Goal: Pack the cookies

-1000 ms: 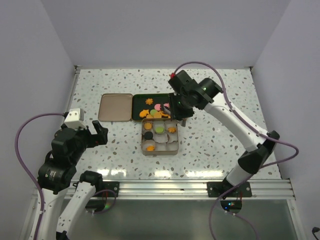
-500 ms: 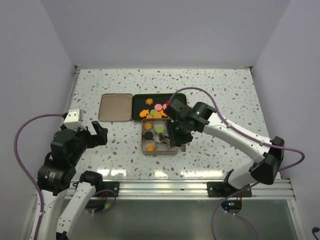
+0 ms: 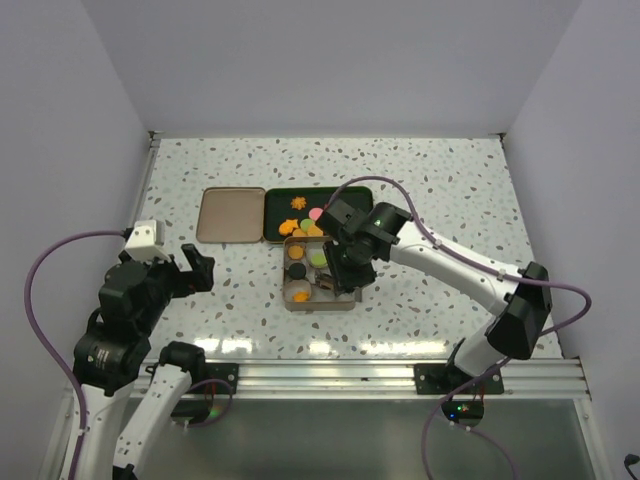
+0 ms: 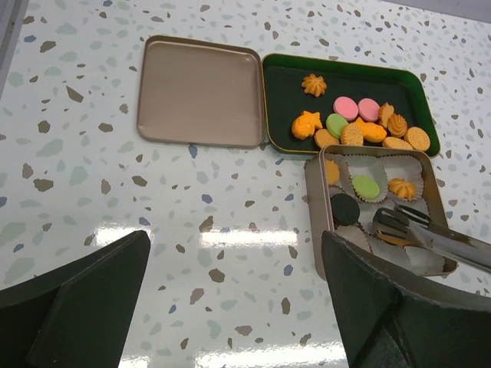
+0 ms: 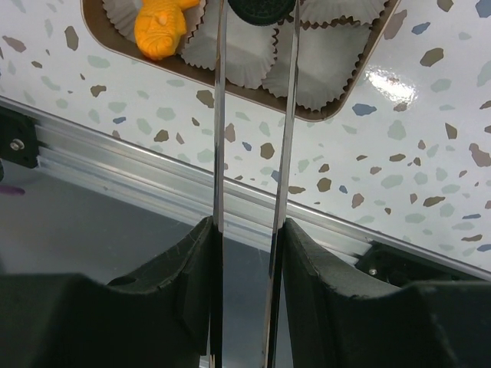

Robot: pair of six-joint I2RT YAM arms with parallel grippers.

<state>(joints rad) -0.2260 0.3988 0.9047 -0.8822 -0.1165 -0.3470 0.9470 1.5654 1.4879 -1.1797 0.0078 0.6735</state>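
Note:
Loose cookies [image 4: 360,126] in orange, pink and green lie on the dark green tray [image 4: 288,80], which also shows from above [image 3: 275,200]. Just in front of it stands the tan tin [image 4: 311,199] with white paper cups; a few hold cookies, one of them black [image 4: 344,208]. My right gripper [image 5: 247,230] is shut on metal tongs [image 5: 253,115]. The tong tips [image 4: 395,222] reach into the tin [image 3: 285,290] with a dark cookie [image 5: 261,9] between them. My left gripper [image 4: 234,261] stands open over bare table, near and left of the tin.
The tan lid [image 4: 199,92] lies flat to the left of the green tray. An aluminium rail [image 5: 153,169] runs along the table's near edge. White walls close in the speckled table [image 3: 450,190] on three sides.
My right arm has swung the tongs from over the green tray toward me and down into the tin. The left arm has stayed where it was.

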